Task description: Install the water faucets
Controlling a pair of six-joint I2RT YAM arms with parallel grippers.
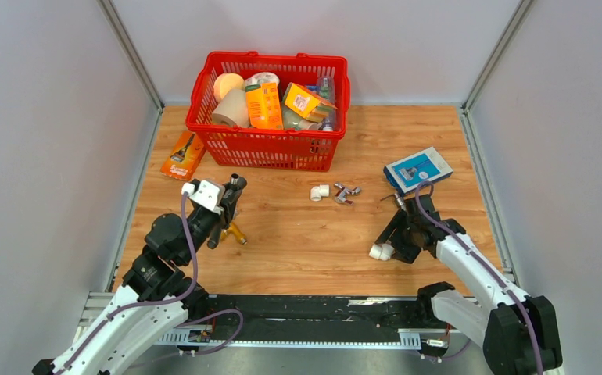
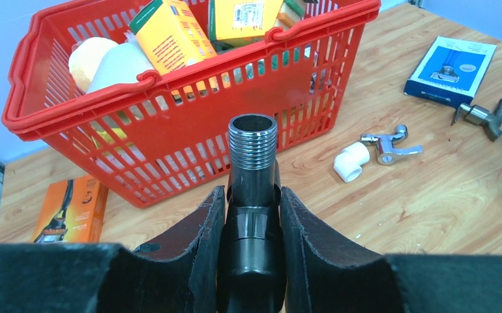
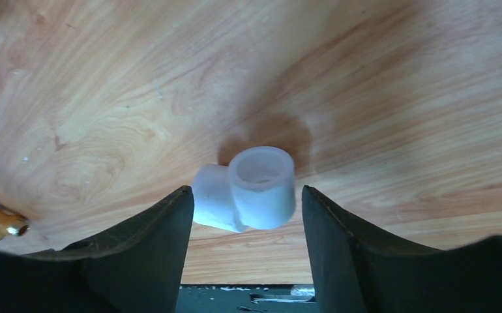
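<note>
The left tool [image 2: 253, 195] is clenched on the water faucet [image 2: 253, 153]. Both dark pads press the sides of the dark grey tube just below its threaded end. The threaded, open mouth projects past the fingertips and points toward the red basket [image 2: 170, 153]. In the top view the faucet stands tilted above the table [image 1: 298, 250], left of centre, with a small brass part [image 1: 236, 232] just beside its lower end. The right tool [image 3: 245, 195] is released, with its pads set apart on either side of a white plastic elbow fitting [image 3: 255, 189]. The fitting's round opening faces the wrist camera. One pad lies just beside the fitting's short arm, and a sliver of table shows between the ring and the other pad. A second white elbow fitting [image 2: 351, 162] lies near the table's middle, just beside a chrome lever piece [image 2: 386, 145]. A grey metal valve [image 2: 486, 116] lies near a blue box [image 2: 450, 68] that bears a picture of a fitting. An orange box [image 2: 72, 208] lies flat at the basket's left corner. The basket holds yellow-orange cartons [image 2: 170, 32] with white barcode labels, among other goods. Printing is visible on the boxes and cartons, but it is too small to read.
</note>
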